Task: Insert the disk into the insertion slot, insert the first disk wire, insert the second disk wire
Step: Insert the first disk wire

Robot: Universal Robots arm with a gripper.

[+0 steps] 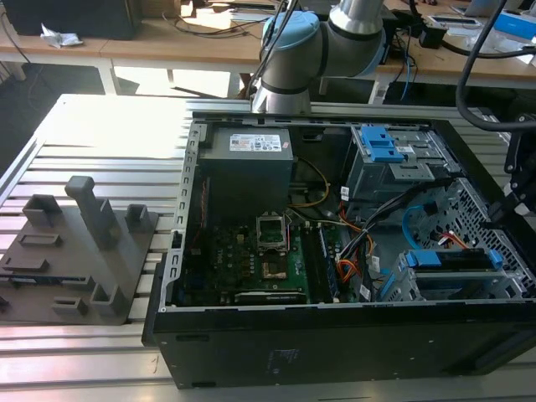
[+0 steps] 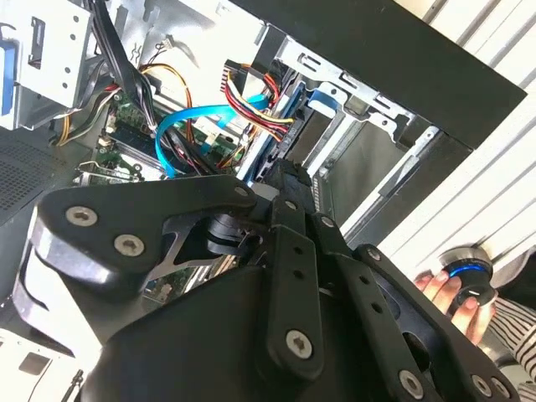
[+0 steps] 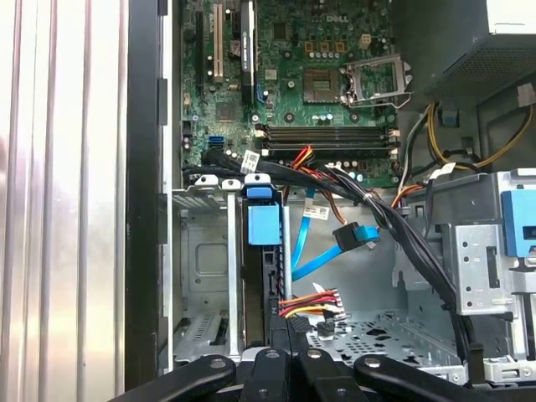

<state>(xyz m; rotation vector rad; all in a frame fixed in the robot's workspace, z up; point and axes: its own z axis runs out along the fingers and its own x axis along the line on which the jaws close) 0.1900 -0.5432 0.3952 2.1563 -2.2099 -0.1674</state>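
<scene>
The black case (image 1: 335, 347) lies open on the slatted table (image 1: 100, 126). In its near corner, at the exterior view's right, the disk (image 1: 456, 261) sits in the insertion slot (image 1: 444, 289). The gripper (image 3: 289, 339) hangs just at the disk's outer end; it is shut. Just beyond, the first disk wire (image 3: 311, 301) and the second disk wire (image 3: 316, 258) lie loose, with open case floor beside them. Farther away, the power supply (image 1: 247, 180) carries a white printed label (image 1: 255, 143).
</scene>
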